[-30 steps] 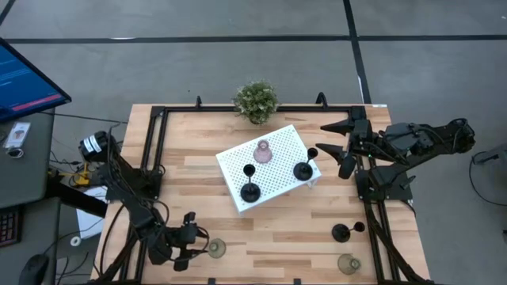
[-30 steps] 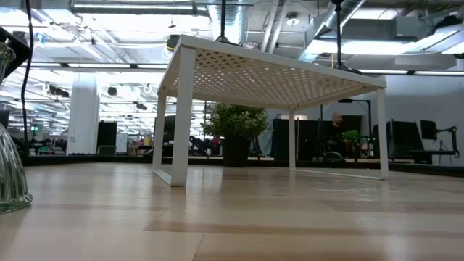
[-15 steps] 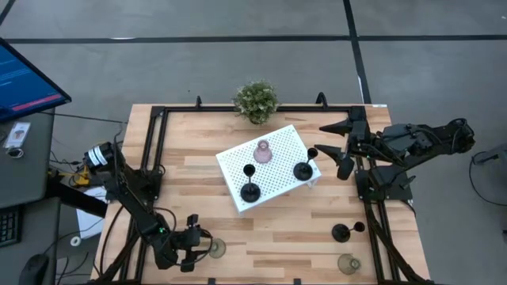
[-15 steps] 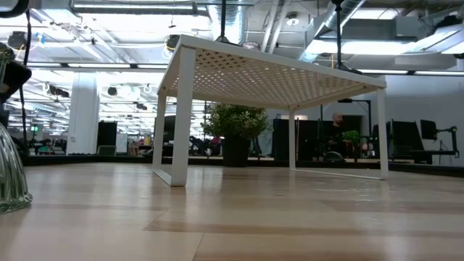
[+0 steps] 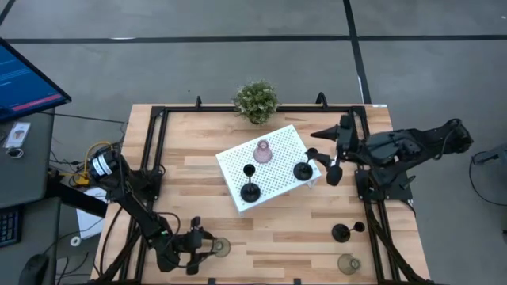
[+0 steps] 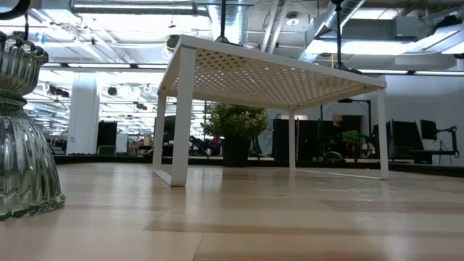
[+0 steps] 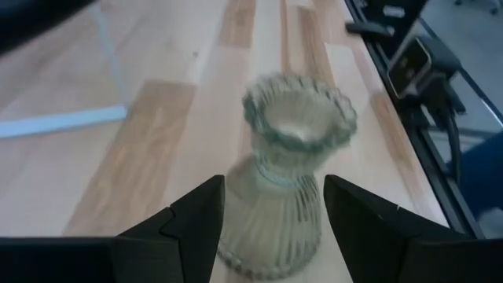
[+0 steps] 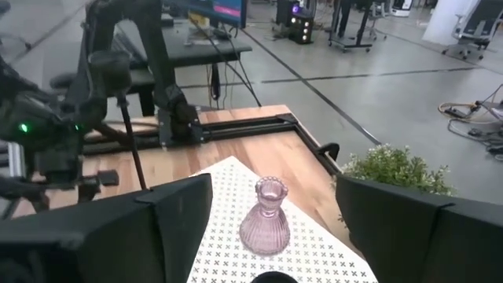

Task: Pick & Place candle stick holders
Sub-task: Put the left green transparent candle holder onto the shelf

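Observation:
An olive-green ribbed glass holder [image 5: 220, 248] stands upright on its base near the table's front left; it also shows in the low view [image 6: 22, 145]. My left gripper [image 5: 198, 243] is open and level, one finger on each side of the holder's lower body [image 7: 271, 212]. My right gripper [image 5: 318, 152] is open and empty above the white tray's right corner, beside a black holder [image 5: 303, 169]. The tray [image 5: 277, 186] also carries a pink holder [image 5: 262, 150], seen in the right wrist view [image 8: 266, 216], and a second black holder [image 5: 249, 190]. My left gripper comes at the olive holder level from the table's left, its open fingers [image 7: 196, 228] on either side of the ribbed lower wall [image 7: 236, 228]. I cannot tell whether a finger touches the wall. The holder stands upright on the table.
A third black holder [image 5: 341, 232] and a second olive holder [image 5: 348, 263] stand at the front right. A potted plant [image 5: 256, 100] stands at the far edge. Black frame rails [image 5: 150, 150] run along the table's left and right sides.
My left gripper has gone toward the table's right edge and now has its open fingers around the olive holder, which has slid a little to the right and stays upright. My right gripper has gone toward the table's left, over the tray's right corner.

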Controlling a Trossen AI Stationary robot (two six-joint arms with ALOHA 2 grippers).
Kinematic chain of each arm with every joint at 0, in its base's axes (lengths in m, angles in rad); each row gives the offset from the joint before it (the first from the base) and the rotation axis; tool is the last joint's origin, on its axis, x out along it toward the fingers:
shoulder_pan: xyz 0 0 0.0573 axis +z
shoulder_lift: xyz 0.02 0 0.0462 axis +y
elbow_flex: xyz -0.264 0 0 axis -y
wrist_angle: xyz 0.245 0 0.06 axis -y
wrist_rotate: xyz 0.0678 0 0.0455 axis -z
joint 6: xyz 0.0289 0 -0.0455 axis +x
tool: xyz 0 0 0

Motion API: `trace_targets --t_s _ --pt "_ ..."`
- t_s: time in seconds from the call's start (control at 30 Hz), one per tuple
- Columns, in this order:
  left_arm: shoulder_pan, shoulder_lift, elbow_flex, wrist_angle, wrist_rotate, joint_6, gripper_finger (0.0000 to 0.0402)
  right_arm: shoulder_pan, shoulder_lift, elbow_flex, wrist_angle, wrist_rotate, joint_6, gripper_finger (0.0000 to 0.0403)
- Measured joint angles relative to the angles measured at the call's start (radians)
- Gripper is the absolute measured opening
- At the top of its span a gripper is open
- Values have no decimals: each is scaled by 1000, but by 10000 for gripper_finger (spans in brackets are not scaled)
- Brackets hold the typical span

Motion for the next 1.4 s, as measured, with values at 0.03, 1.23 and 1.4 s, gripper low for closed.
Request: trace_targets --t_s 0.03,1.23,1.4 --pt "0 0 0 5 -14 1 219 0 5 0 0 0 -3 265" --pt "92 110 0 292 -106 149 216 0 -30 0 5 -23 5 265" --pt "95 119 0 305 -108 149 180 1 -30 0 5 -23 5 265"
